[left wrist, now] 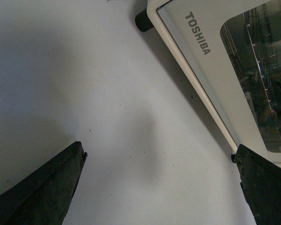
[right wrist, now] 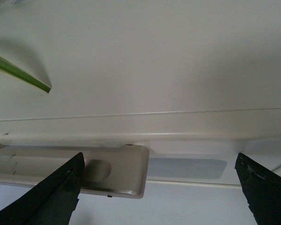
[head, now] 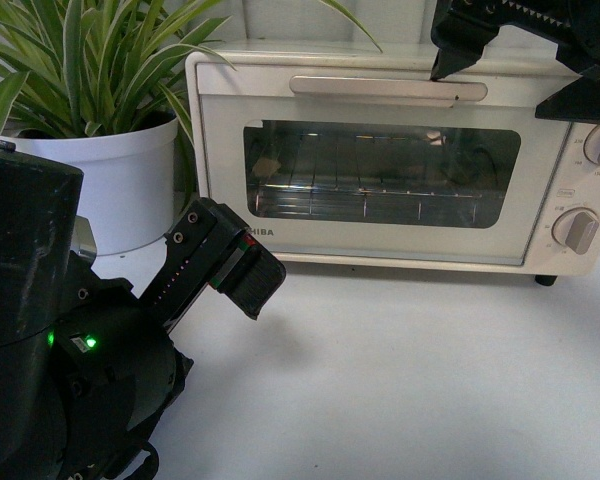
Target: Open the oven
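Note:
The cream-white oven [head: 380,160] stands at the back of the white table with its glass door shut; the wire rack [head: 365,195] shows through the window. The long bar handle [head: 388,88] runs along the door's top. My right gripper [head: 510,75] is open, hovering just above and in front of the handle's right end. In the right wrist view the handle's end [right wrist: 117,173] lies between the open fingers of my right gripper [right wrist: 159,159], nearer one finger. My left gripper [head: 220,260] is open and empty, low by the oven's lower left corner [left wrist: 178,42], over the bare table [left wrist: 107,93].
A striped green plant [head: 80,70] in a white pot [head: 110,180] stands left of the oven. Two round knobs [head: 578,230] sit on the oven's right panel. A black foot [left wrist: 143,19] shows under the oven's corner.

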Controlling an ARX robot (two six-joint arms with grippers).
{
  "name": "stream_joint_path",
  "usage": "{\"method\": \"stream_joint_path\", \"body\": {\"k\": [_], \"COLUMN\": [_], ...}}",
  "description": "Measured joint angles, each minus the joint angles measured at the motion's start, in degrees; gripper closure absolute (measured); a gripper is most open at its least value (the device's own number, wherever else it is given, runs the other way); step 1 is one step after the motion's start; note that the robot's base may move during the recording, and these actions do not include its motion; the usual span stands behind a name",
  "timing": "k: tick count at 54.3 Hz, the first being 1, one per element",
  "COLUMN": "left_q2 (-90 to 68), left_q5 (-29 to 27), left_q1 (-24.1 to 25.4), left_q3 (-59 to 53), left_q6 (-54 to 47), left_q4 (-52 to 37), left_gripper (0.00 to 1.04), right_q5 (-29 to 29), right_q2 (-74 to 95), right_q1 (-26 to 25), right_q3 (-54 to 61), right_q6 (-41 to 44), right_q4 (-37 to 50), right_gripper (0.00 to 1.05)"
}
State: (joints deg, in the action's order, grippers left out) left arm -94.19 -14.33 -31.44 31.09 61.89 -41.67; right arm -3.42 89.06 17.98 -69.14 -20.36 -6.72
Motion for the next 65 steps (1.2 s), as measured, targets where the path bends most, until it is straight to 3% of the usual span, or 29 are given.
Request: {"method": "stream_joint_path", "body": {"k": [31, 65], "left_q2": [-0.3, -0.9], "left_q5": [1.3, 1.4], "left_q1": [0.3, 0.4], "left_q3": [1.8, 2.0], "left_q6": [2.3, 2.8], "left_q4": [1.0, 1.2], "left_gripper": [0.07, 0.07], "right_q5": [0.0, 3.7], "right_q2": [0.9, -5.4], "right_q1": [0.5, 0.5], "right_q3": [-2.1, 10.7], "right_q6": [2.3, 6.2], "right_q4": [-4.1, 2.0], "right_gripper": [0.09, 0.09]}}
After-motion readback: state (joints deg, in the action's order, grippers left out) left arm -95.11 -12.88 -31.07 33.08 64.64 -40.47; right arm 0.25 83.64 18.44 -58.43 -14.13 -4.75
